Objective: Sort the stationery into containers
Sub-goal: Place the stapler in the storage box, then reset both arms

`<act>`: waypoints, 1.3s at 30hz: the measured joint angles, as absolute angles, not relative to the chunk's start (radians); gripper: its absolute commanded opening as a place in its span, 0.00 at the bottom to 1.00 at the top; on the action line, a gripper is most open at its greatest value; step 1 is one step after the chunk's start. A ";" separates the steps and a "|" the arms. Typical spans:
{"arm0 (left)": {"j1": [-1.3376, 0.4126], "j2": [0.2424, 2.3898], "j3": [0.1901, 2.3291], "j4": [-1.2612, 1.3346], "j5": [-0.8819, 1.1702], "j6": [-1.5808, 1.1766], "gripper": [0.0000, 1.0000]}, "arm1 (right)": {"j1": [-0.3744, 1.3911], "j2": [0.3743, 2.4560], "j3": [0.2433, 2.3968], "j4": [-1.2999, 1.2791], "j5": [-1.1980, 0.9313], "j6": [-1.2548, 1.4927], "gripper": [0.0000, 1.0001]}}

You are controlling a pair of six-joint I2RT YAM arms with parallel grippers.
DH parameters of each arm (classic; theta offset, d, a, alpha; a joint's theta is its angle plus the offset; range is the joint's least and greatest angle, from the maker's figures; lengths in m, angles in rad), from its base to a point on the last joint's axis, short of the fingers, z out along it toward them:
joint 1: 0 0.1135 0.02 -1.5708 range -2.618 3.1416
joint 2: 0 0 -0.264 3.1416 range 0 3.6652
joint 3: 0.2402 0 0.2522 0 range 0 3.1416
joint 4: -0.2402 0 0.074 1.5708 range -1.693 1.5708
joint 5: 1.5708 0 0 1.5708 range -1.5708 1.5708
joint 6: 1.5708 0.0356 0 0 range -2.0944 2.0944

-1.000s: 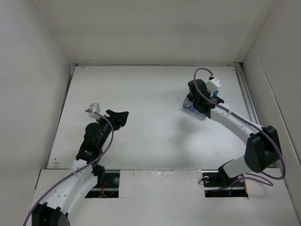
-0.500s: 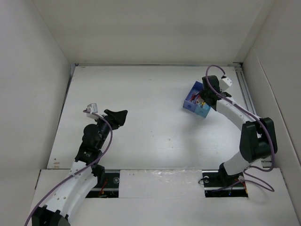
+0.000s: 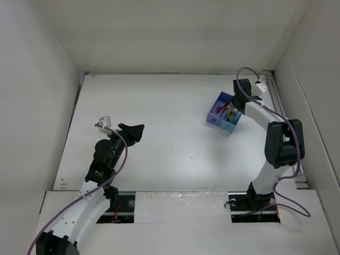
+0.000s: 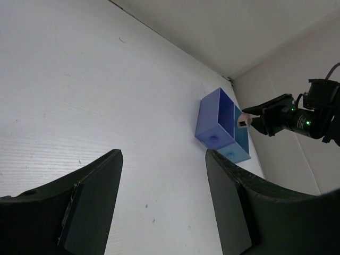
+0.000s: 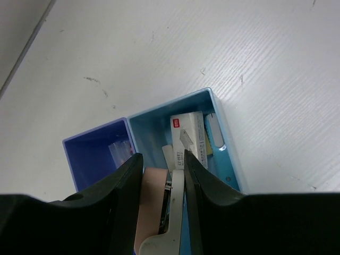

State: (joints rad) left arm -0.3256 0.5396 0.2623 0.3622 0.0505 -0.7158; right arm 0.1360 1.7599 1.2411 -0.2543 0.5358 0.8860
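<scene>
Right gripper clamps a pink and white stapler above the light blue compartment, close to the divider and long axis along the fingers. Left gripper sits far off, parted and empty.

Bright even light, faint soft shadows, wrist-view foregrounds out of focus

The left arm and right arm had white shells, black joints and looping purple cables.
</scene>
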 measured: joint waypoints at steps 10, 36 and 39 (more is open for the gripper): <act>-0.326 0.540 0.262 0.362 0.049 -0.715 0.62 | 0.136 1.795 1.284 -0.255 0.574 0.895 0.57; -0.326 0.554 0.262 0.377 0.074 -0.710 0.66 | 0.386 1.578 1.169 -0.196 0.548 0.832 0.00; -0.326 0.554 0.262 0.381 0.090 -0.707 0.70 | 0.489 1.558 1.140 -0.191 0.525 0.796 0.00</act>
